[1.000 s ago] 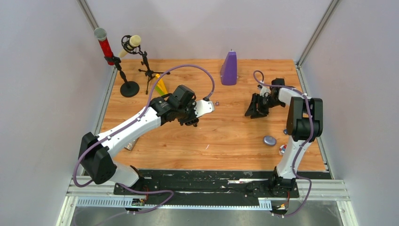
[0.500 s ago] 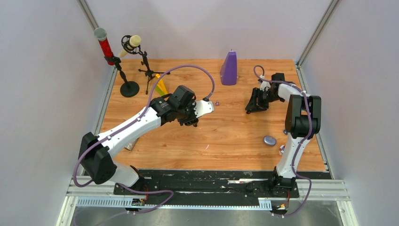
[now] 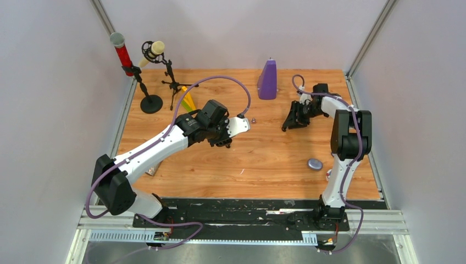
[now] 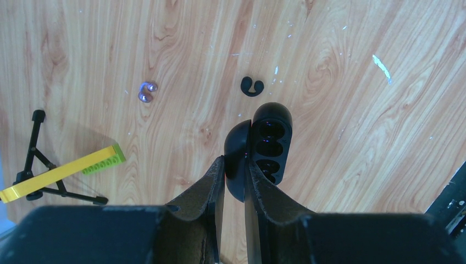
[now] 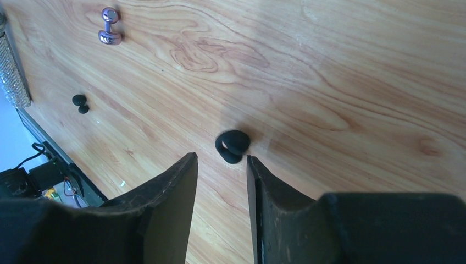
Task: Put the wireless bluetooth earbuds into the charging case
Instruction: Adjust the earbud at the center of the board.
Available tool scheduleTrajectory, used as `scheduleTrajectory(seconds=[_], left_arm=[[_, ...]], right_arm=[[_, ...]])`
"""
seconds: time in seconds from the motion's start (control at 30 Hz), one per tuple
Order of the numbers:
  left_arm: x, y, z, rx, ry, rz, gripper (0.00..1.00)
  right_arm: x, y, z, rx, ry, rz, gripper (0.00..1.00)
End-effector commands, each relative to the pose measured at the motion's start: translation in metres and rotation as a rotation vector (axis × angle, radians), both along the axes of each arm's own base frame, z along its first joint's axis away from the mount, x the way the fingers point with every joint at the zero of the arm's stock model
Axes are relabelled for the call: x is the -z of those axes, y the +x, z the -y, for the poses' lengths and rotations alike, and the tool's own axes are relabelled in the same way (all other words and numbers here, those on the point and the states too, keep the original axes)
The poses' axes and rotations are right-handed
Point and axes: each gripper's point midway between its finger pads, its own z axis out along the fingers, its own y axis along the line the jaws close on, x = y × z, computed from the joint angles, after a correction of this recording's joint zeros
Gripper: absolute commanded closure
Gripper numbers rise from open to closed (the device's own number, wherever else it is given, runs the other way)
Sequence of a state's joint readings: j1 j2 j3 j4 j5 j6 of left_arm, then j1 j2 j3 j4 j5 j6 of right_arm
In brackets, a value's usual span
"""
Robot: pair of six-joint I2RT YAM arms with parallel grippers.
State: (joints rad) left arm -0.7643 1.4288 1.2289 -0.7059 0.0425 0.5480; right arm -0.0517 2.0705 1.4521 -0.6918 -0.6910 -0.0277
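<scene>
Right pincer shifted farther across wooden table since earlier frame | jaws moderately parted, empty; small glossy black earbud lying on table just ahead | open black oval charging case clamped in left pincer | step judged: bud pickup | next: descent astride bud, closure required

Wooden table, pale lilac walls

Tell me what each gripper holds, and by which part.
Left gripper pinches the open black charging case by its lid; right gripper holds nothing.
</scene>
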Motion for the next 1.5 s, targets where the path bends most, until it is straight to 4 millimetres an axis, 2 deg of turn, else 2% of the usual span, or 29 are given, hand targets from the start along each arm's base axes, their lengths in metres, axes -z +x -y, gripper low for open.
scheduleTrajectory(seconds=[0.0, 0.13, 0.3, 0.33, 0.47, 0.7, 0.87, 1.0, 1.23, 1.47], left_arm=[[-0.014, 0.002, 0.004, 0.003, -0.041, 0.044, 0.75], [-0.015, 0.001, 0.004, 0.005, -0.045, 0.046, 0.75], [-0.015, 0.001, 0.004, 0.004, -0.044, 0.044, 0.75], [-0.015, 0.001, 0.004, 0.005, -0.045, 0.043, 0.75], [-0.014, 0.001, 0.004, 0.006, -0.043, 0.041, 0.75], [-0.015, 0.000, 0.004, 0.008, -0.046, 0.043, 0.75], [-0.018, 0.000, 0.005, 0.011, -0.053, 0.047, 0.75], [-0.018, -0.001, 0.005, 0.011, -0.053, 0.047, 0.75], [-0.020, -0.002, 0.005, 0.016, -0.056, 0.048, 0.75], [-0.021, -0.002, 0.005, 0.015, -0.060, 0.050, 0.75]], right_arm=[[0.005, 0.006, 0.001, 0.011, -0.014, 0.007, 0.62], [0.010, 0.008, 0.003, 0.011, -0.075, 0.015, 0.63], [-0.007, 0.016, 0.002, 0.006, -0.138, 0.086, 0.62], [-0.010, 0.015, -0.009, -0.022, -0.156, 0.104, 0.62], [-0.025, 0.013, -0.024, -0.070, -0.217, 0.169, 0.61], [-0.023, 0.003, -0.036, -0.100, -0.300, 0.180, 0.60], [-0.024, 0.007, -0.029, -0.088, -0.352, 0.198, 0.60], [-0.029, 0.006, -0.034, -0.105, -0.338, 0.215, 0.60], [-0.016, 0.001, -0.027, -0.104, -0.382, 0.193, 0.63], [-0.037, 0.000, -0.002, -0.031, -0.374, 0.227, 0.63]])
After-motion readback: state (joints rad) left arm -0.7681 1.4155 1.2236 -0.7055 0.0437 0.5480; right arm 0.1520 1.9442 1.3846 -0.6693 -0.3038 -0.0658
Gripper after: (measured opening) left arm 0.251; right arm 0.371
